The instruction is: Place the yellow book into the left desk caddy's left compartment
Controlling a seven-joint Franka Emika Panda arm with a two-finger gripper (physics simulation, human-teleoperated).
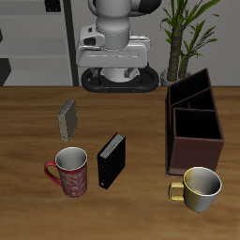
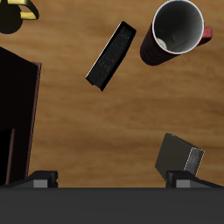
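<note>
The yellow book, a small thin grey-tan book, stands upright on the table, farther back than the red mug. It also shows in the wrist view. The left desk caddy is a dark maroon-brown open box with inner dividers; its edge shows in the wrist view. My gripper hangs high near the robot's base at the back of the table, well above and apart from both. In the wrist view the gripper is open and empty, its fingers wide apart.
A thicker black book stands near the middle of the table, also in the wrist view. A red patterned mug stands beside it. A yellow mug stands in front of the caddy. A potted plant is behind the table.
</note>
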